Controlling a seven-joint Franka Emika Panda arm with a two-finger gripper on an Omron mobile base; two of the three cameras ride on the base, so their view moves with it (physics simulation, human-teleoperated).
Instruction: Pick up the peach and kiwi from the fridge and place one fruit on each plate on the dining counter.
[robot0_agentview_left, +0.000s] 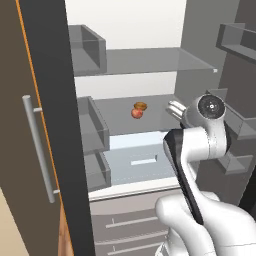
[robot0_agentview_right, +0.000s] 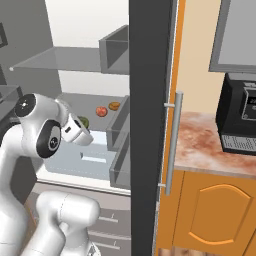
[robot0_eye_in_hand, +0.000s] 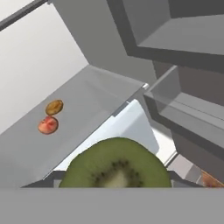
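Nearest the hand camera sits the kiwi (robot0_eye_in_hand: 114, 164), pressed up at the bottom of that view. It shows a cut-looking face: bright green flesh, a pale core and a ring of small dark seeds. The claw (robot0_agentview_right: 82, 131) is clenched on the kiwi, which from the right base view peeps out as a small green patch (robot0_agentview_right: 84, 121) just behind the white hand (most of the fruit is hidden there). In the left base view the hand reaches into the fridge (robot0_agentview_left: 150, 60) at the height of the middle shelf, its tips showing just beyond the wrist.

Below the hand lies the white drawer (robot0_agentview_left: 142, 160), with a pale slot on its front. To the sides stand grey bins (robot0_agentview_left: 92, 125), stacked on the left wall.

Farther back, on the glass shelf (robot0_eye_in_hand: 65, 118), rests the peach (robot0_agentview_left: 137, 113): small, round, reddish-pink with an orange blush. Just behind it, close to touching, is a flatter orange-brown round item (robot0_agentview_left: 141, 105). Both lie well apart from the kiwi, toward the rear of the shelf.

Above them a second glass shelf (robot0_agentview_left: 150, 61) spans the pale interior. The dark door (robot0_agentview_right: 150, 125) stands open, its long steel handle (robot0_agentview_right: 172, 145) upright. Beyond it, a marbled tabletop (robot0_agentview_right: 210, 145) carries a black appliance (robot0_agentview_right: 240, 117) over orange cabinets.
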